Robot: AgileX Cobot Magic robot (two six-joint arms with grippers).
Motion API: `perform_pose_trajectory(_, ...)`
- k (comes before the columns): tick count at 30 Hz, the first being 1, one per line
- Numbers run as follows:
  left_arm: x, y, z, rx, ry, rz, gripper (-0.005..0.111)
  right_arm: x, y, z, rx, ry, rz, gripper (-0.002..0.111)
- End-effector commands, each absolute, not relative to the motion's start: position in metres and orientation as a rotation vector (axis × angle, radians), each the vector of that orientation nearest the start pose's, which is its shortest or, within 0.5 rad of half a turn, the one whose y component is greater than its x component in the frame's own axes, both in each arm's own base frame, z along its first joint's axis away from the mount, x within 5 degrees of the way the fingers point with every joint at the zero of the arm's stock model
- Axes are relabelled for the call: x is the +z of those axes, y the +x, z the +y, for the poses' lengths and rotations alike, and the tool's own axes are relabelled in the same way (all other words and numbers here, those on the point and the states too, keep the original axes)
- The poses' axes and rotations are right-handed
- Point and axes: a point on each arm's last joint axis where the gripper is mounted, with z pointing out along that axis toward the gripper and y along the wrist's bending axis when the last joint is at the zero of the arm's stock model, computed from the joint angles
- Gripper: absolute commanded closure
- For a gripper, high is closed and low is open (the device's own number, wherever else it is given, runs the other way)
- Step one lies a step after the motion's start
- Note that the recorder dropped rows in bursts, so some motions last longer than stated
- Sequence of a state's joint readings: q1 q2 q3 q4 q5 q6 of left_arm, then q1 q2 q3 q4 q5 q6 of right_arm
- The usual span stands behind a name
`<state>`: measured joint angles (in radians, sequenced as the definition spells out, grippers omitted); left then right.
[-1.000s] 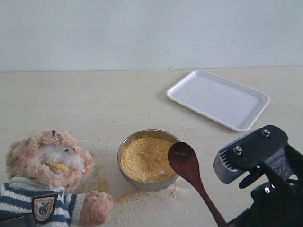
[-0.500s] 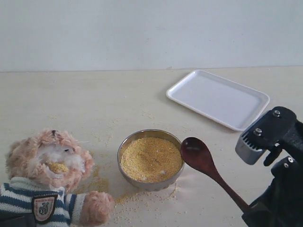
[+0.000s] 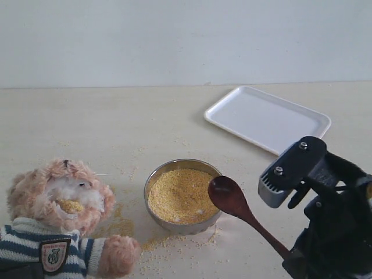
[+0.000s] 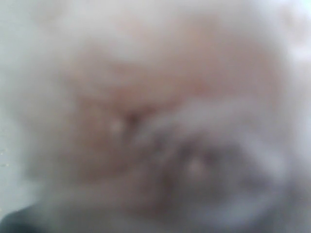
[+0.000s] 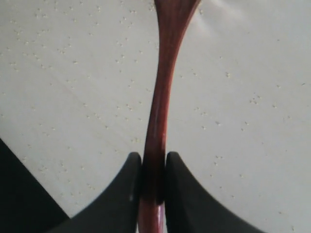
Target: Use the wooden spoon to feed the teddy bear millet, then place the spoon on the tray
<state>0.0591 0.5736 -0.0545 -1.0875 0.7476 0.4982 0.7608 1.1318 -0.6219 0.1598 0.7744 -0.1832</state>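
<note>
The wooden spoon is clamped by its thin handle between the two black fingers of the right gripper. Its round head sits at the 3 o'clock edge of the steel bowl, and the handle slants away toward 4 o'clock. I cannot tell whether the head touches the rim. The bowl holds yellow millet nearly to the brim. Loose grains lie on the pale table around it, thickest at 8 o'clock. The teddy bear sits there, with a clump of grain on its white muzzle. The white tray lies well apart at 1 o'clock. The badge on the bear's striped sweater is too small to read. The left wrist view is only a blur of fur, so I cannot tell the left gripper's state.
</note>
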Motion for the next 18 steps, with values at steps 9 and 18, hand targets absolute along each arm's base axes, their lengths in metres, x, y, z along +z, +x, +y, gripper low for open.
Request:
perform_pose_trajectory(9,0.171,0.072,-0.051,-0.98,-0.315,2.362,0.102,0.255,0.149,0.177,-0.716,-1.514,2.18,0.106)
perform_pose_trajectory(18,0.171,0.072,-0.051,-0.978,-0.317,2.36,0.102,0.241,0.165,0.223,-0.946,-1.664,2.004,0.106)
